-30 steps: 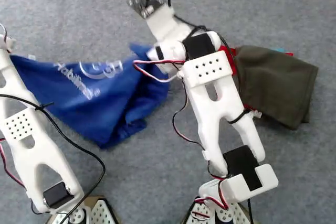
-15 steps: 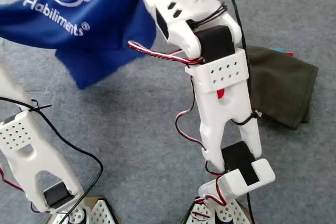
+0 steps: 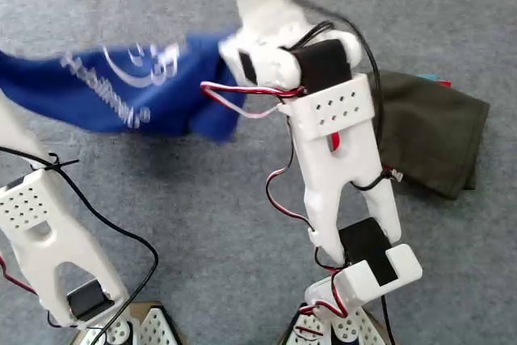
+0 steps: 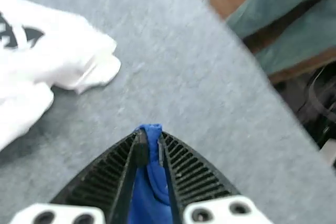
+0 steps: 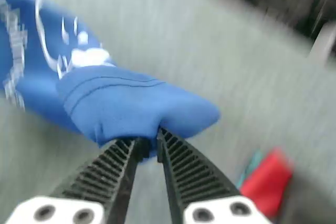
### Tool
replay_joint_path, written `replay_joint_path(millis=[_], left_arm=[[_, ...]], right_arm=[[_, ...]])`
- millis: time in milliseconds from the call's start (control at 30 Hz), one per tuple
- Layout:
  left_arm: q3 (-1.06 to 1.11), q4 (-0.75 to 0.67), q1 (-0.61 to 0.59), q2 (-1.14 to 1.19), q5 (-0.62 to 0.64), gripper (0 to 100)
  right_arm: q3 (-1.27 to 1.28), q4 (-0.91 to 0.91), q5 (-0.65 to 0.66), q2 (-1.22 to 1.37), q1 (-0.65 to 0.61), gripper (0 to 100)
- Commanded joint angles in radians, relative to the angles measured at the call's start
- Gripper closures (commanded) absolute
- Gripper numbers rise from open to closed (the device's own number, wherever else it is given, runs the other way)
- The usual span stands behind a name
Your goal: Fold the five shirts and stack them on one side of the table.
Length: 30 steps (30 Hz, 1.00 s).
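Note:
A blue shirt (image 3: 121, 90) with white print hangs stretched in the air between both arms, above the far left of the grey table (image 3: 202, 216). My right gripper (image 5: 148, 142) is shut on one bunched end of the blue shirt (image 5: 126, 108). The left gripper (image 4: 149, 142) is shut on another edge of the blue shirt (image 4: 152, 182). A folded olive shirt (image 3: 428, 131) lies at the right, with a red one (image 3: 335, 141) and a teal edge under it. A white shirt (image 4: 47, 72) lies on the table beyond the left gripper.
The right arm (image 3: 331, 119) rises over the table's middle, next to the folded stack. The left arm (image 3: 40, 216) stands at the left edge with a black cable (image 3: 105, 216) looping beside it. A red fabric (image 5: 265, 182) shows beside the right gripper.
The blue shirt lay crumpled on the table, was then lifted high toward the far edge, and now hangs lower, spread between the two arms. The right arm swung up and is still raised.

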Motion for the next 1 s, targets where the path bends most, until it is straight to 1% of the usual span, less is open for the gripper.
replay_joint_path(millis=[0, 67, 133, 300, 367, 500, 633, 700, 867, 967], left_arm=[[0.018, 0.003, -0.008, 0.029, -0.041, 97], [0.013, 0.002, -0.010, 0.072, -0.058, 97], [0.013, 0.002, -0.008, 0.104, -0.075, 97], [0.015, 0.008, -0.025, 0.157, -0.097, 97], [0.015, 0.008, -0.039, 0.169, -0.107, 97], [0.015, 0.000, -0.085, 0.190, -0.152, 97], [0.015, -0.021, -0.120, 0.203, -0.173, 97], [0.027, -0.034, -0.127, 0.215, -0.173, 97], [0.028, -0.118, -0.151, 0.325, -0.169, 97], [-0.015, -0.123, -0.171, 0.376, -0.158, 97]], right_arm=[[0.044, 0.161, 0.048, -0.013, -0.032, 98.3], [0.104, 0.187, 0.092, -0.021, -0.066, 98.3], [0.185, 0.186, 0.106, -0.068, -0.112, 98.3], [0.463, 0.186, 0.130, -0.243, -0.348, 98.3], [0.590, 0.184, 0.135, -0.309, -0.425, 98.3], [0.754, 0.180, 0.157, -0.397, -0.503, 98.0], [0.754, 0.178, 0.230, -0.464, -0.532, 96.2], [0.728, 0.161, 0.258, -0.496, -0.543, 91.0], [0.601, 0.130, 0.310, -0.582, -0.542, 75.4], [0.490, 0.129, 0.305, -0.578, -0.520, 72.6]])
